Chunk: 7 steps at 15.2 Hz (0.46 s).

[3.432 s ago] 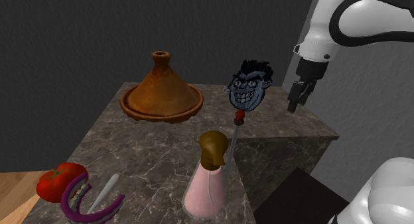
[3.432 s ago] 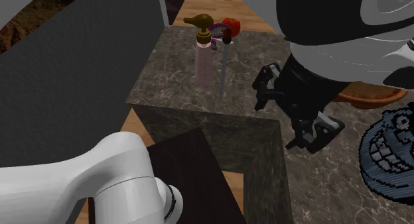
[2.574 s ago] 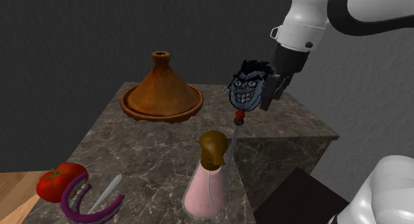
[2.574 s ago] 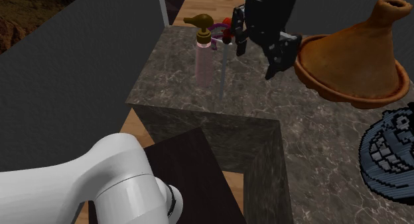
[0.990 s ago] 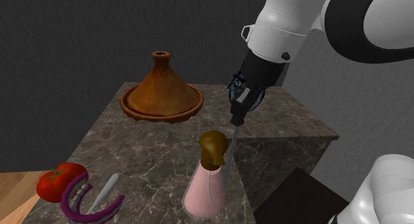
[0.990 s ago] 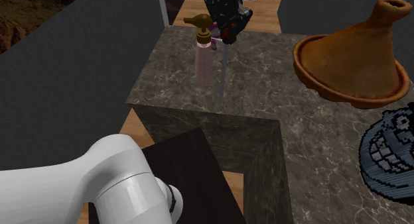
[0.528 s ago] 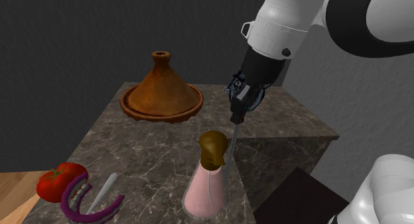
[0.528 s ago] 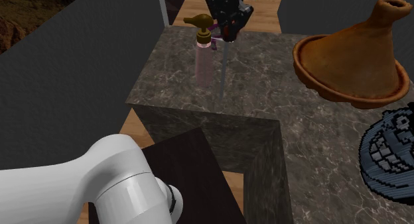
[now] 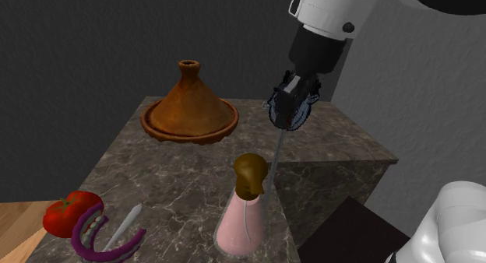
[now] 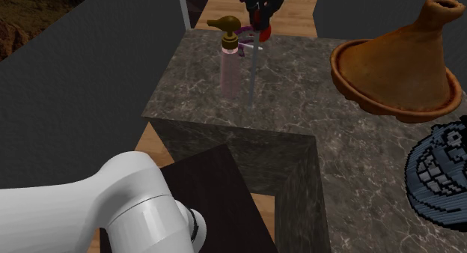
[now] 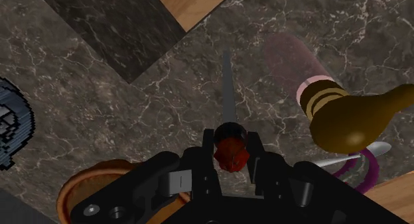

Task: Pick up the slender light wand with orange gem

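Note:
The wand is a thin pale shaft (image 9: 276, 156) topped by an orange-red gem (image 11: 230, 154). It hangs upright over the dark marble counter (image 9: 179, 168). My gripper (image 9: 285, 113) is shut on the gem end, and in the wrist view the gem sits clasped between the two black fingers (image 11: 207, 155). The shaft (image 11: 227, 90) points down toward the counter beside a pink pump bottle (image 11: 345, 116). In the second exterior view my gripper (image 10: 258, 18) is at the top edge with the shaft (image 10: 252, 72) below it. Whether the lower tip touches the counter, I cannot tell.
A brown tagine (image 9: 189, 106) stands at the back of the counter. A blue grinning mask (image 10: 438, 177) is partly hidden behind my gripper. The pink bottle (image 9: 243, 215) stands close in front of the wand. A tomato (image 9: 70, 211) and a purple ring (image 9: 105, 240) lie at the shoulder view's lower left.
My gripper came in from the shoulder view's right, closed on the wand's gem, and has now risen a little with the wand's top in it.

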Motion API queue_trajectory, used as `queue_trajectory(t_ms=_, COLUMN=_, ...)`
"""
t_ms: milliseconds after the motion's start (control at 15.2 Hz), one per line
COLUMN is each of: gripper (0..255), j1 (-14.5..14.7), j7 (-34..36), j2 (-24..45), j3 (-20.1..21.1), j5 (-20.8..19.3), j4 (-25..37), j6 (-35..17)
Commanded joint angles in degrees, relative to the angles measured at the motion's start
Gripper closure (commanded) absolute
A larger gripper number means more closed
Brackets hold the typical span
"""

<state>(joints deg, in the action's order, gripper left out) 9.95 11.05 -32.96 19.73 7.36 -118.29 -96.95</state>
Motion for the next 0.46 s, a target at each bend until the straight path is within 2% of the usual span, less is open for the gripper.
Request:
queue_trajectory(t_ms=0, gripper=255, j1=-0.15, j7=0.04, j2=0.54, j3=-0.08, j5=-0.19, j4=1.84, j6=1.33)
queue_trajectory(t_ms=396, gripper=255, j1=-0.44, j7=0.17, j2=1.74, j3=-0.21, j5=-0.59, j4=6.04, j6=4.37)
